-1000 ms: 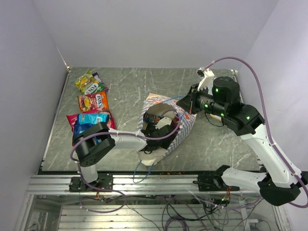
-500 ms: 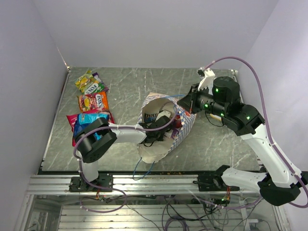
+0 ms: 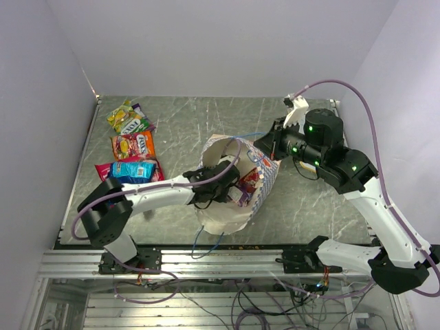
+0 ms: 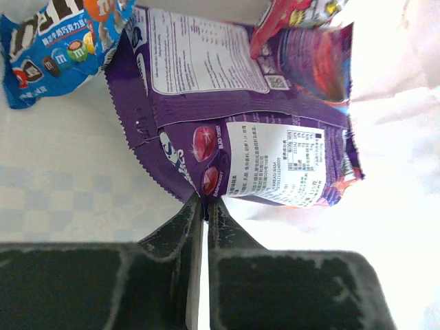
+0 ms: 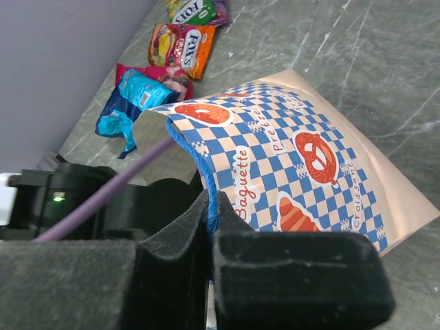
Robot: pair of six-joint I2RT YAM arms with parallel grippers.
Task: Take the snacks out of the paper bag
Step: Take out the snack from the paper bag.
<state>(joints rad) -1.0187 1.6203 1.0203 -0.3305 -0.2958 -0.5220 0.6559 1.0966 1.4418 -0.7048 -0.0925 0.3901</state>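
Observation:
The blue-and-white checkered paper bag [image 3: 256, 184] lies mid-table with its mouth toward my left arm. My left gripper [image 3: 228, 190] reaches inside it and is shut on the crimped edge of a purple snack packet [image 4: 234, 103], pinched between the fingertips [image 4: 204, 201]. A blue packet [image 4: 55, 34] and a red one [image 4: 289, 14] lie deeper in the bag. My right gripper [image 5: 213, 213] is shut on the bag's blue string handle [image 5: 196, 155] and holds the rim up. The bag [image 5: 302, 165] shows pretzel and croissant prints.
Snacks lie on the table at far left: a yellow-green packet [image 3: 127, 117], an orange one [image 3: 134, 146], and a blue one [image 3: 134, 169] on a red one [image 3: 103, 170]. They also show in the right wrist view, the orange packet [image 5: 182, 45] among them. A purple cable [image 5: 110, 189] crosses there.
My left gripper has gone from wide open to shut on the purple packet inside the bag. The left arm has stretched higher and flatter. The right gripper keeps its hold on the handle.

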